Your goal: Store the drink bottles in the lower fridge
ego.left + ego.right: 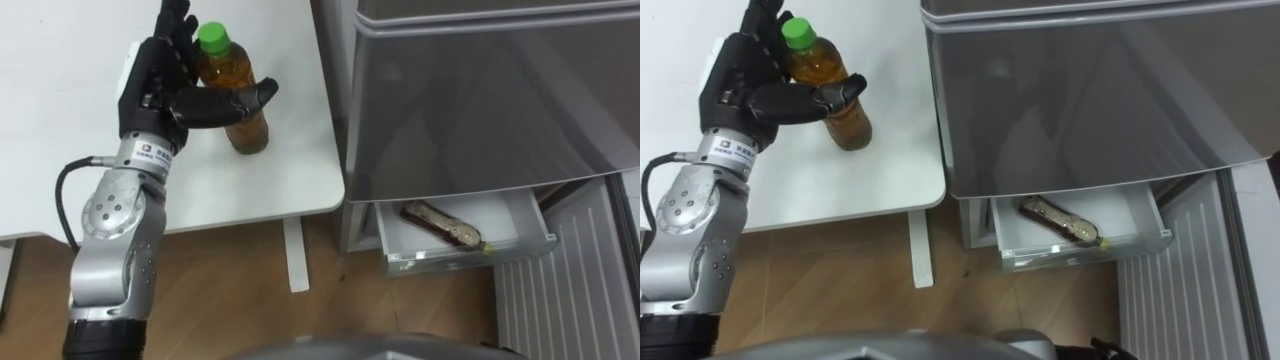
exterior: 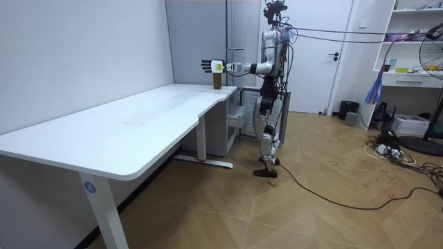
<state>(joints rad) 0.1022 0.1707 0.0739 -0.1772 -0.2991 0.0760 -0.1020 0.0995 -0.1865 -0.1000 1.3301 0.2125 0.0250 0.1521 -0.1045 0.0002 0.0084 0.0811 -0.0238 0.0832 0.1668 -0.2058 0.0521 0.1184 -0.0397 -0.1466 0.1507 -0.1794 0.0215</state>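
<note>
Left eye view showed the left hand cupped about the green-capped tea bottle, which stood upright on the white desk near the edge facing the fridge. The thumb lay across the bottle's front and the fingers rose straight behind it, not yet wrapped round. The lower fridge drawer stood pulled out with another bottle lying inside. The step in hand looked like the pick-up. Next, the fingers would probably need to clamp firmly, then lift and carry the bottle down to the drawer.
</note>
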